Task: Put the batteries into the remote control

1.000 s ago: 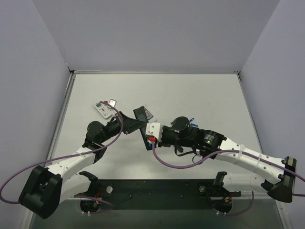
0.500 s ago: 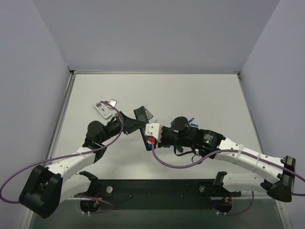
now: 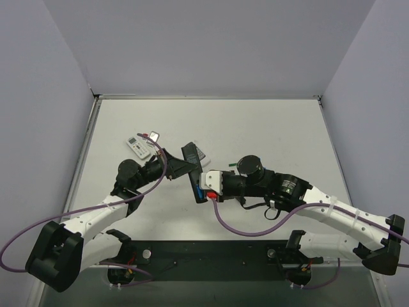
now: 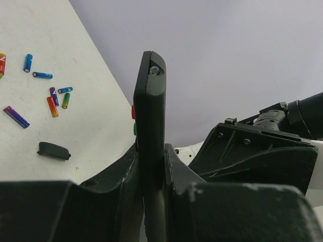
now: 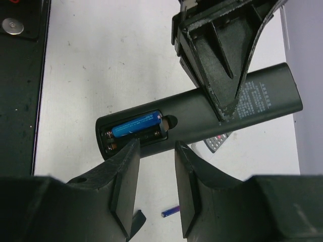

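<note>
Clearly, the left gripper [image 4: 150,151] is clenched on the remote control [image 5: 202,117], its two fingers pressed against the flat faces of the slim black body. In the left wrist view the remote stands edge-on between those fingers, with a red and a green button showing on its left side. From above, we see it held up over the table [image 3: 268,121] between the two arms, one end pointing toward the right gripper [image 5: 156,146].

In the right wrist view we look at the remote's back. The battery compartment [image 5: 133,132] at its left end is uncovered, and one blue battery [image 5: 136,126] lies in the upper slot. The lower slot looks dark, and we cannot tell whether anything sits in it. The right gripper is released: its fingers stand apart just below the compartment with nothing between them, and only the table and things lying on it show in the gap. Whether the fingertips touch the remote's edge we cannot tell.

The loose batteries [image 4: 52,106] lie scattered on the table in the left wrist view: a few blue ones, two red-orange ones, a green one and two purple ones, some close together and others a little apart. A small black cover [image 4: 53,150] lies near them. One of the purple batteries shows on the table near the right gripper's fingers. A pale remote [image 5: 217,143] with buttons peeks out from beneath the black one, and a white remote [image 3: 137,146] lies on the table beyond the left arm.
</note>
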{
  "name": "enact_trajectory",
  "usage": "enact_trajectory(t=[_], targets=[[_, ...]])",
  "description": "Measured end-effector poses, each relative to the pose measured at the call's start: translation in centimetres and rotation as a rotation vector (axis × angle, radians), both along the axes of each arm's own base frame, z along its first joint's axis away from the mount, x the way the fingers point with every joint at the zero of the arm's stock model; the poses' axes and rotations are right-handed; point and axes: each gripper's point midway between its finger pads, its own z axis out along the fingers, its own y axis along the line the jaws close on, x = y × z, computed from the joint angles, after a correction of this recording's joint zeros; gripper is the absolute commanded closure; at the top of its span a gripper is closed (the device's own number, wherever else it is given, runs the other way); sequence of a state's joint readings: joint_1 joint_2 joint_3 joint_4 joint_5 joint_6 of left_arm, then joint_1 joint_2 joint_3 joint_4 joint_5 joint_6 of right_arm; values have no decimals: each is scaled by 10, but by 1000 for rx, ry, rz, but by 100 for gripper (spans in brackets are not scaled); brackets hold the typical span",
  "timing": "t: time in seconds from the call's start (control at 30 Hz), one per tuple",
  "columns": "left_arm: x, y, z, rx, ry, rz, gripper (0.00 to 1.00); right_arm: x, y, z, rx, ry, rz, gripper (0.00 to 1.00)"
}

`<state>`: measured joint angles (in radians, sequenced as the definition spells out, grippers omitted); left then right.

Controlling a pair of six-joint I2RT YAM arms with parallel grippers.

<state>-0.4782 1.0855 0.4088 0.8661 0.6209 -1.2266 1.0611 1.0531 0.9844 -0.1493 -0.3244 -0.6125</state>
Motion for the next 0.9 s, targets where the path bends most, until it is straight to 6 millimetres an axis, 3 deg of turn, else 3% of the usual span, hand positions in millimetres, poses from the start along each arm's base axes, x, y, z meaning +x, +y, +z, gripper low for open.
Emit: enact_trajectory(t=[0.27, 0.9], targets=[[-3, -4, 3, 19, 2, -33, 100, -11, 9, 12, -12, 1, 105, 71], [-8, -9, 3, 36, -7, -61, 100, -11, 18, -3, -79, 16, 158, 75]])
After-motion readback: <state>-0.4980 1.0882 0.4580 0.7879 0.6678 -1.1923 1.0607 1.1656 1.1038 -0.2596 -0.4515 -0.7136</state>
